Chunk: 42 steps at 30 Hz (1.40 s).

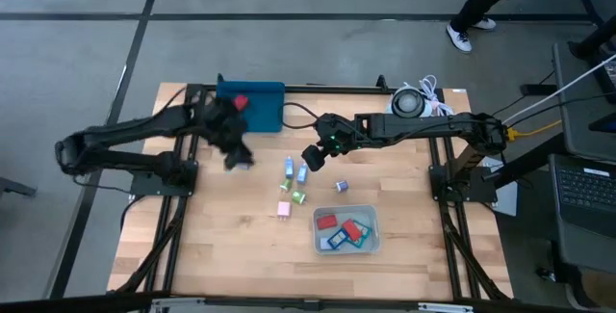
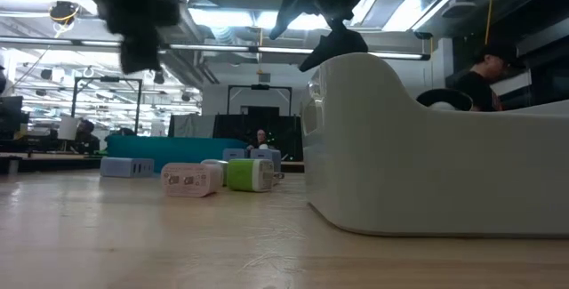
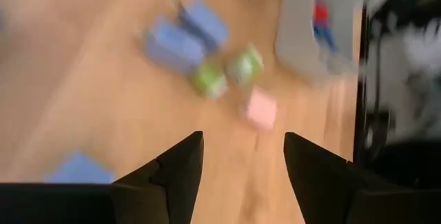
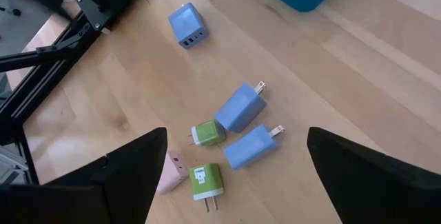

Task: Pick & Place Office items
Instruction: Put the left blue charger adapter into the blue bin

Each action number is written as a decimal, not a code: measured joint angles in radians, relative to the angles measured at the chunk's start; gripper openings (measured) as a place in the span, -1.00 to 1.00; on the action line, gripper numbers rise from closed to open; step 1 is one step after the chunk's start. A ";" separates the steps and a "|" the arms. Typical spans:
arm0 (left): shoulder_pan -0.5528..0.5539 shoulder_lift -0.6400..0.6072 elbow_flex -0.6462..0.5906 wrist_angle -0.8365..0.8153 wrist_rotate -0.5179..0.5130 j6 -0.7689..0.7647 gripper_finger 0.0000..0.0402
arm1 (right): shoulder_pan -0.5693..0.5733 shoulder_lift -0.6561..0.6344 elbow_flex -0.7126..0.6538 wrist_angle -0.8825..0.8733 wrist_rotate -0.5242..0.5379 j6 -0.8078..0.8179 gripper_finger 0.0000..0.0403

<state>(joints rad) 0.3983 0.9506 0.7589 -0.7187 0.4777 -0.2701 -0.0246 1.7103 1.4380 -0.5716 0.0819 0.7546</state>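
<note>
Fingers spread wide and empty on the right gripper (image 1: 312, 156), part open and empty on the left gripper (image 1: 238, 158); centre over one light-blue charger (image 4: 240, 107) at frame middle, descend squarely.

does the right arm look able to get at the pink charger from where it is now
Probably yes. The right gripper hovers open above the loose pile, and the pink charger lies bare on the wood by a green charger, nothing on top. The left gripper is off to the side.

Wooden table (image 1: 212, 246) carries scattered chargers (image 1: 289, 167), grey bin (image 1: 373, 241), blue tray (image 1: 265, 111).
</note>
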 joint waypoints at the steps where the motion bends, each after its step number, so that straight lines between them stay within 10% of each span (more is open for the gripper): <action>1: -0.055 -0.016 0.000 -0.036 -0.031 -0.001 -0.02 | 0.002 0.000 0.000 0.000 0.000 0.000 0.76; 11: -0.504 -0.055 0.000 -0.398 -0.418 0.051 0.01 | 0.044 0.000 0.000 0.000 0.016 0.048 0.76; 30: -0.178 0.385 0.081 -0.265 -0.495 0.734 0.66 | 0.066 -0.006 0.000 0.002 0.005 0.072 0.76; 42: -0.057 0.588 0.078 -0.140 -0.451 0.801 0.66 | 0.111 -0.011 0.000 -0.029 0.016 0.105 0.76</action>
<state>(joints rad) 0.3414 1.5384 0.8365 -0.8591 0.0271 0.5304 0.0862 1.6998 1.4380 -0.6006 0.0976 0.8596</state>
